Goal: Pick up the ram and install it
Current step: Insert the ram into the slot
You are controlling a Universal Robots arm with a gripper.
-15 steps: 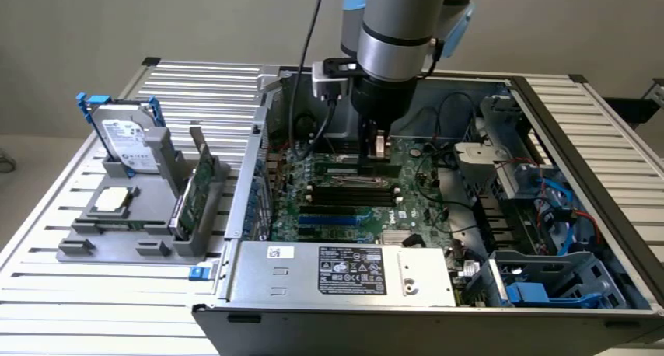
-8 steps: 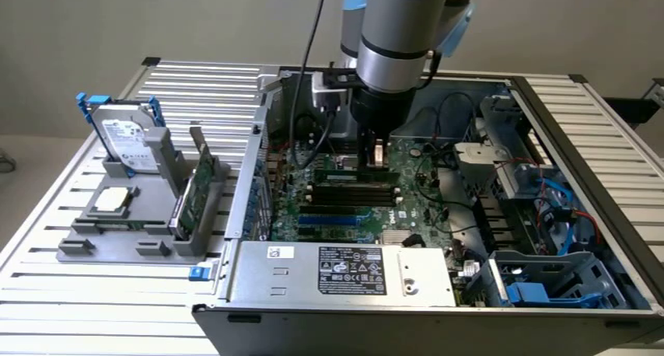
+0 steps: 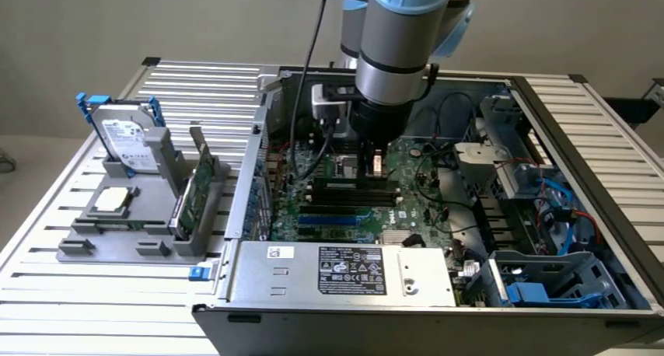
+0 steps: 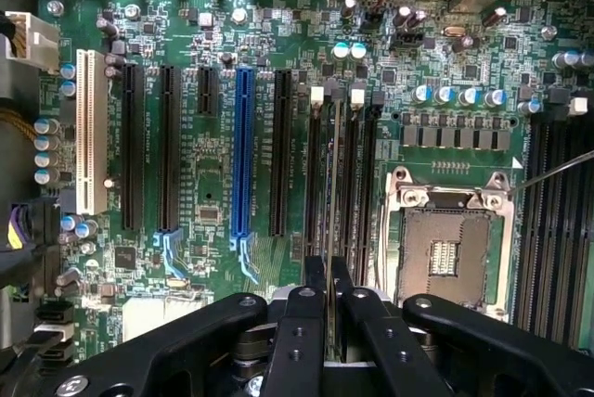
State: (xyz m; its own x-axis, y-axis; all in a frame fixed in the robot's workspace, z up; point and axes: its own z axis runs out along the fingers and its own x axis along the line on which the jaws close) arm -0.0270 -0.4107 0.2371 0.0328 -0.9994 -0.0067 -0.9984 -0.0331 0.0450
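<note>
The gripper [image 3: 375, 160] is low inside the open case [image 3: 415, 333], just above the black slots [image 3: 353, 188] of the motherboard [image 3: 425, 210]. Its fingers [image 4: 315, 278] are closed on the ram [image 4: 332, 193]. The wrist view shows it edge-on, a thin line running along the slots, near two white clips [image 4: 318, 94]. Whether it touches a slot, I cannot tell. The CPU socket [image 4: 445, 249] lies on one side, the blue slot [image 4: 243, 147] on the other. The exterior view shows more: cables [image 3: 565, 208] near the arm and, outside the case at that view's left, a grey stand [image 3: 104, 247] with a hard drive [image 3: 130, 142] and a green card [image 3: 199, 186].
</note>
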